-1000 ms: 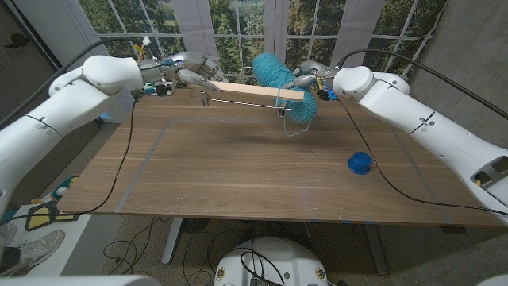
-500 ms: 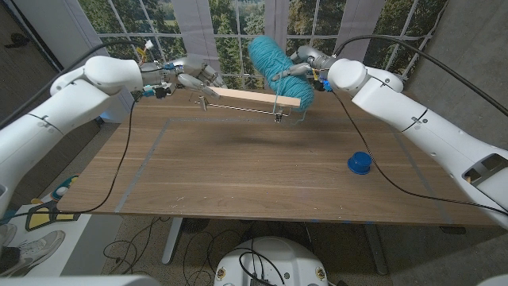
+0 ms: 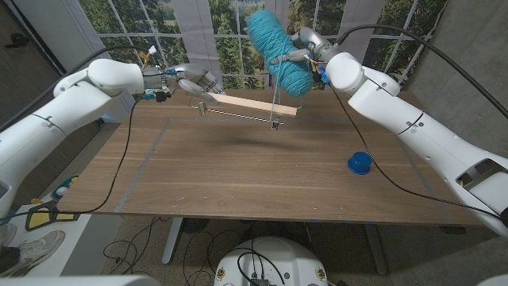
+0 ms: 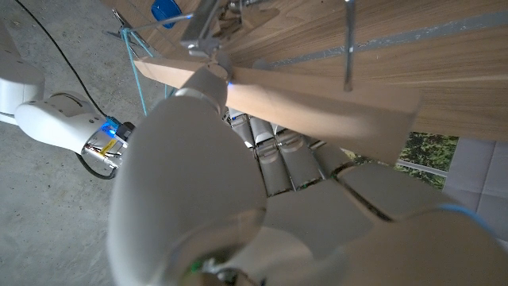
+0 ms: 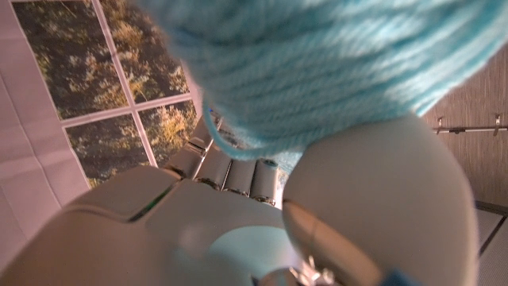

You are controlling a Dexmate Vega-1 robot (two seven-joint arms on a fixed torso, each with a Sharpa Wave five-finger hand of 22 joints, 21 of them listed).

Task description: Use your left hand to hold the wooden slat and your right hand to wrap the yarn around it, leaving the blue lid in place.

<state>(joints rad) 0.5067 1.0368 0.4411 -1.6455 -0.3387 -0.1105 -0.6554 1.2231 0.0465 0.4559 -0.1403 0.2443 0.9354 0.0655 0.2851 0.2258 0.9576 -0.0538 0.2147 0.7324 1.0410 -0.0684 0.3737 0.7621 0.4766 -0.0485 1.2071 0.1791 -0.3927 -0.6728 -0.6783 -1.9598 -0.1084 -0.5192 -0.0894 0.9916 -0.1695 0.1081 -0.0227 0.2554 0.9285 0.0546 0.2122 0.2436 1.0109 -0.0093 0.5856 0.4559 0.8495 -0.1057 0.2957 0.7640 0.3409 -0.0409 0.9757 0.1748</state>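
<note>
1. our left hand [image 3: 197, 82] is clamped on one end of the slat [image 3: 254, 105], holding it up off the table [image 3: 238, 171] near the far edge. the left wrist view shows the fingers [image 4: 274, 155] under the slat [image 4: 286, 99] and the thumb on top.
2. our right hand [image 3: 305, 49] holds the yarn [image 3: 279, 52], a big teal skein raised above and behind the slat's free end. in the right wrist view the fingers [image 5: 230, 173] are closed against the yarn [image 5: 317, 67].
3. a thin strand [image 3: 275, 99] drops from the skein to the slat near its free end. the left wrist view shows the strand [image 4: 136, 67] at that end too.
4. done so far, as we read it: slat gripped, yarn gripped, strand attached or looped at the end. we can't count turns; any wrap there looks thin.
5. left: most of the slat is bare wood, so the bulk of the wrapping is not yet done.
6. lid [image 3: 359, 163] sits on the table at the right, well apart from both hands and the slat. that constraint holds as things lie.
7. a metal rod hangs just under the slat; we can't tell what it's for.
</note>
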